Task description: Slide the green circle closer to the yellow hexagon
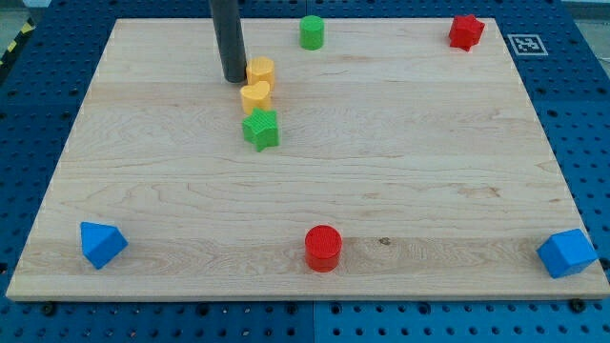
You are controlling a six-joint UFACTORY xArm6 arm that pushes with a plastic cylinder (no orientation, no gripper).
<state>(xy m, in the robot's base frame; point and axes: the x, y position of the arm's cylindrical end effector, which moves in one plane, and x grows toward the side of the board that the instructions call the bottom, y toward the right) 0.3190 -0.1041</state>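
The green circle (312,31) stands near the view's top edge, a little right of centre. The yellow hexagon (261,70) lies below and left of it, with a gap between them. My tip (234,78) rests on the board just left of the yellow hexagon, close to touching it. A yellow heart-like block (255,96) sits right below the hexagon, touching it. A green star (260,130) sits just below that block.
A red star (466,30) is at the top right. A red circle (323,248) is at the bottom centre. A blue block (101,243) is at the bottom left, another blue block (567,252) at the bottom right. The wooden board (429,162) lies on a blue perforated table.
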